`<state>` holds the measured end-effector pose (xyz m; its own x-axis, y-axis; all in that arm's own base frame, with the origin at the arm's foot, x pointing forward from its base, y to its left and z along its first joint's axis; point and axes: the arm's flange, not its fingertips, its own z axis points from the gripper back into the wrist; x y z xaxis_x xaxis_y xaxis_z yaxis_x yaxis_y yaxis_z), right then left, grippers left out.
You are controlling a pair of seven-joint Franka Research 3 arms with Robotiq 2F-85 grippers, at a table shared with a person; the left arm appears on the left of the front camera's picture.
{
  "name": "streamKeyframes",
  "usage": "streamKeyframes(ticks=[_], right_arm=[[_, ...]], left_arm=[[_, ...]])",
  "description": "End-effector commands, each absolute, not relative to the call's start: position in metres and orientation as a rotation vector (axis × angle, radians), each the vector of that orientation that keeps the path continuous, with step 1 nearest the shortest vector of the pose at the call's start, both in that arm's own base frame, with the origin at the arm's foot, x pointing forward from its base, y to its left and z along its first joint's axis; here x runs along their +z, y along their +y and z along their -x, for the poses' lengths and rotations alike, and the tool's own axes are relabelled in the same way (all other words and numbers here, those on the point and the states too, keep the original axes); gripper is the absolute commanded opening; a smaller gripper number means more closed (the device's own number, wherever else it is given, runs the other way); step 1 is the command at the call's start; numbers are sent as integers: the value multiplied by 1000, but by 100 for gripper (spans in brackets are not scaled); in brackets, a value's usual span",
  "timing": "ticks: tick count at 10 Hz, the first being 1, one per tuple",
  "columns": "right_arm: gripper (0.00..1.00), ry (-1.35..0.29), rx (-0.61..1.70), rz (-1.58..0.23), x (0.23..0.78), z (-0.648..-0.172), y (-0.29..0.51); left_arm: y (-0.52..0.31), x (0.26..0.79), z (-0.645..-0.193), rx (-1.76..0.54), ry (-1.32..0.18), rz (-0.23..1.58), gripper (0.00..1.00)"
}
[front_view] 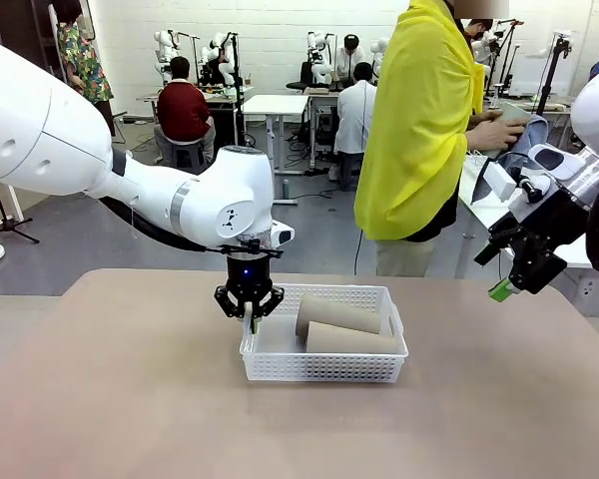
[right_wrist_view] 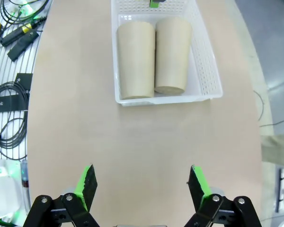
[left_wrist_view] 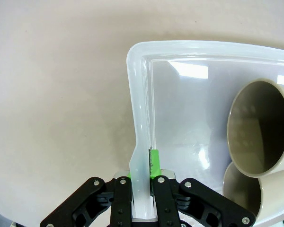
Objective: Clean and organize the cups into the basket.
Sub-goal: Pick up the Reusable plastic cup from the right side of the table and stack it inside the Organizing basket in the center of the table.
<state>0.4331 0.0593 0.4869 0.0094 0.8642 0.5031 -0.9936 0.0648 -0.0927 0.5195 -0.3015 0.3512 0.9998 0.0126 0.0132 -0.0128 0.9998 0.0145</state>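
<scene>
Setting: a tan table (front_view: 130, 399) with the white lattice basket (front_view: 324, 368) at its centre, long axis running 9 to 3 o'clock in the front view.
Left gripper (front_view: 251, 319): mine, lowered onto the basket's 9 o'clock end. The jaws are pressed together on the short wall there, rim between the fingers. One green pad (left_wrist_view: 154, 163) lies flat against the inner face.
Right gripper (right_wrist_view: 142, 175): mine, raised off the table toward 3 o'clock of the basket. The fingers are spread wide with nothing between them. From its wrist view the basket sits at 12 o'clock.
Far tan cup (front_view: 337, 314): lying on its side inside the basket, in the 3 o'clock half, mouth turned toward 9 o'clock.
Near tan cup (front_view: 351, 341): lying beside the first and touching it, mouth the same way.
Free room: the 9 o'clock half of the basket floor is bare.
Person (front_view: 419, 120): standing beyond the table at 12 o'clock, hands busy at another bench, well apart from the basket.
Progress: I judge the loading mostly done, with two cups housed and none loose on the table.
Remaining: probably squaring or shifting the basket by the wall I hold, then letting go. Whether another cup is to come I cannot tell.
</scene>
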Motion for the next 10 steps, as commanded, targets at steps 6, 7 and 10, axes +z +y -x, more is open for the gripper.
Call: streamKeyframes(ticks=[6, 7, 10], right_arm=[[100, -894, 1462, -1003, 518, -458, -114], [100, -951, 1376, -996, 509, -462, -136], [100, -959, 1300, -991, 460, -480, -166]], left_arm=[[-302, 350, -517, 8, -10, -20, 0], [-302, 350, -517, 8, -10, -20, 0], [-302, 350, -517, 8, -10, -20, 0]])
